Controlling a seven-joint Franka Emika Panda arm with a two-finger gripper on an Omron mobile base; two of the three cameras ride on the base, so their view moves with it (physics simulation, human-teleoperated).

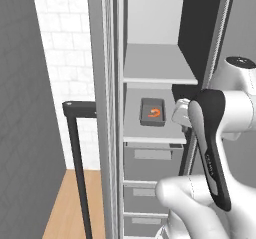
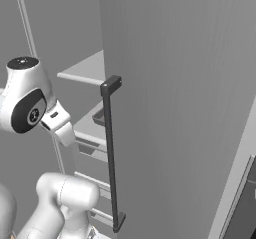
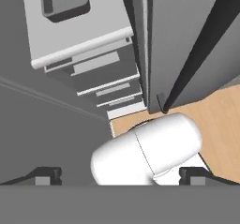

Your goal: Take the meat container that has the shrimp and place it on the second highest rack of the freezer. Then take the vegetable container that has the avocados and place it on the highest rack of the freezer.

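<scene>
Beside open freezer door [image 2: 175, 108], dark bar handle [image 2: 111, 153].

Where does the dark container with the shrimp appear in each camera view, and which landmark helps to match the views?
Left base view: the shrimp container sits at centre, on the second highest rack.
Right base view: just its dark corner peeks out left of the door handle.
Hand view: at the top left.
Shared landmark: the rack's pale front edge.
</scene>
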